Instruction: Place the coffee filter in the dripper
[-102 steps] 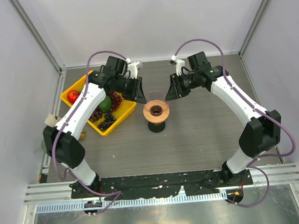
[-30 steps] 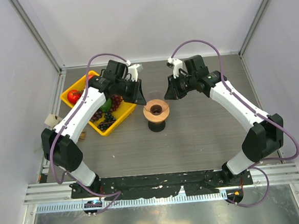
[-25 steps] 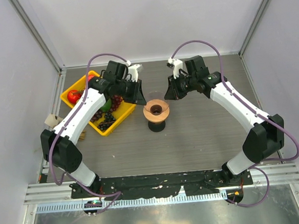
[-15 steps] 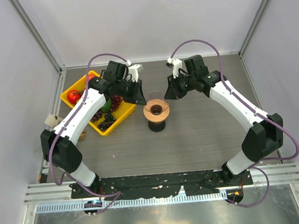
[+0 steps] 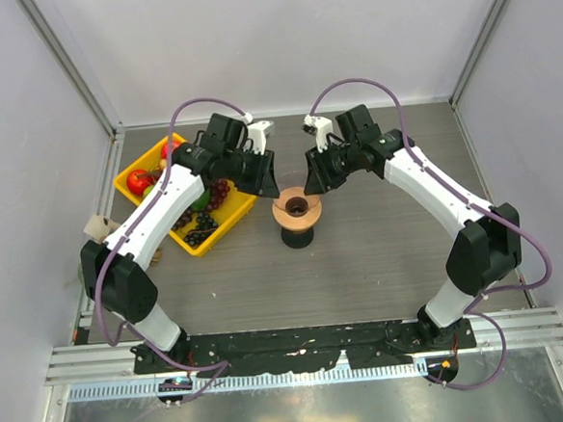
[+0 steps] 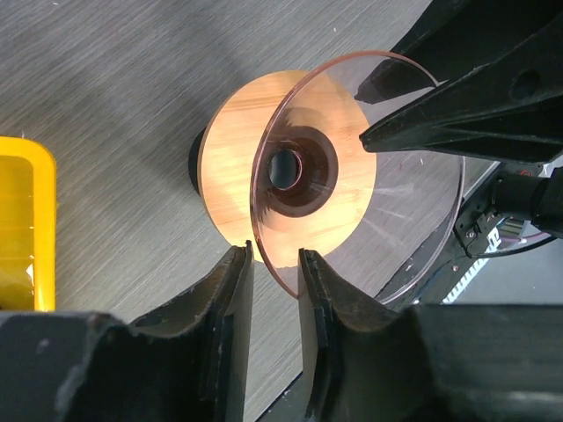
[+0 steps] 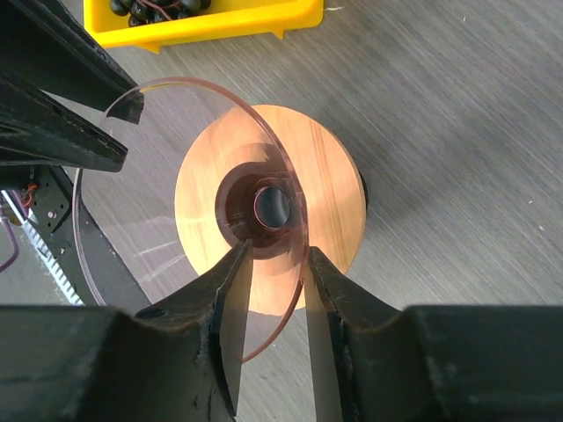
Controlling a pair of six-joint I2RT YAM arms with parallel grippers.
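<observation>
Dripper (image 6: pixel 236 176) rim between the narrow jaws of left claw (image 6: pixel 274 264) and right claw (image 7: pixel 279 259), actual clamping unclear

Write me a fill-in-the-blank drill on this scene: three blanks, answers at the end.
The dripper has a ring collar of light ____. The tray next to it is coloured ____. The fingers of the left gripper and of the right gripper each straddle the dripper's clear ____.
Missing words: wood; yellow; rim.
</observation>
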